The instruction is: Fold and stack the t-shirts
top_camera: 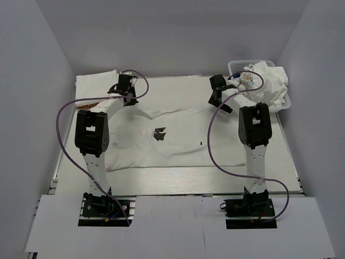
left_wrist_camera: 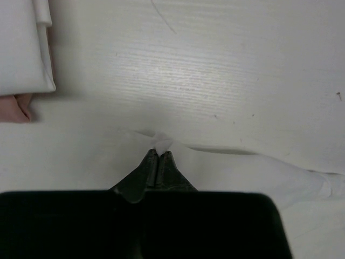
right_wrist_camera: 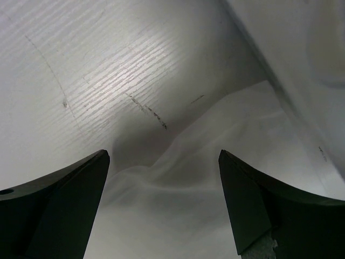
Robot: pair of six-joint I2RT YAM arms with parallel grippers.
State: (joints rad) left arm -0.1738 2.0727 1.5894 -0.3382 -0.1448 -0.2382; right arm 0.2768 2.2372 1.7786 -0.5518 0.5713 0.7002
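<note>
Top view: a white t-shirt with a small black chest print (top_camera: 161,137) lies spread flat in the middle of the pale wood-grain table (top_camera: 178,181), collar toward the left, with a few shallow wrinkles. My left gripper (top_camera: 128,98) sits at its far-left shoulder and my right gripper (top_camera: 218,100) is over its far-right hem corner. A folded white cloth stack (top_camera: 94,83) lies in the far-left corner. A white plastic lattice basket (top_camera: 237,65) at far right holds a crumpled heap of white shirts (top_camera: 267,81).

Left wrist view: my left fingers (left_wrist_camera: 153,164) are pressed together, with a small peak of the shirt's edge (left_wrist_camera: 163,143) pinched at the tips. The folded stack (left_wrist_camera: 24,48) is up-left, with something pinkish (left_wrist_camera: 16,105) under it; I can't tell what it is.

Right wrist view: my right gripper (right_wrist_camera: 164,183) has its jaws spread wide and holds nothing. Rumpled shirt cloth (right_wrist_camera: 215,162) lies just below and between them, with bare table (right_wrist_camera: 81,65) beyond.

Handling, my guess: the shirt is light, limp and thin, so it will sag and drag rather than hold its shape. I should take it by the far corners with both sides level. A shallow pinch on one layer could slip, so the right side wants a deeper bite at the seam.
</note>
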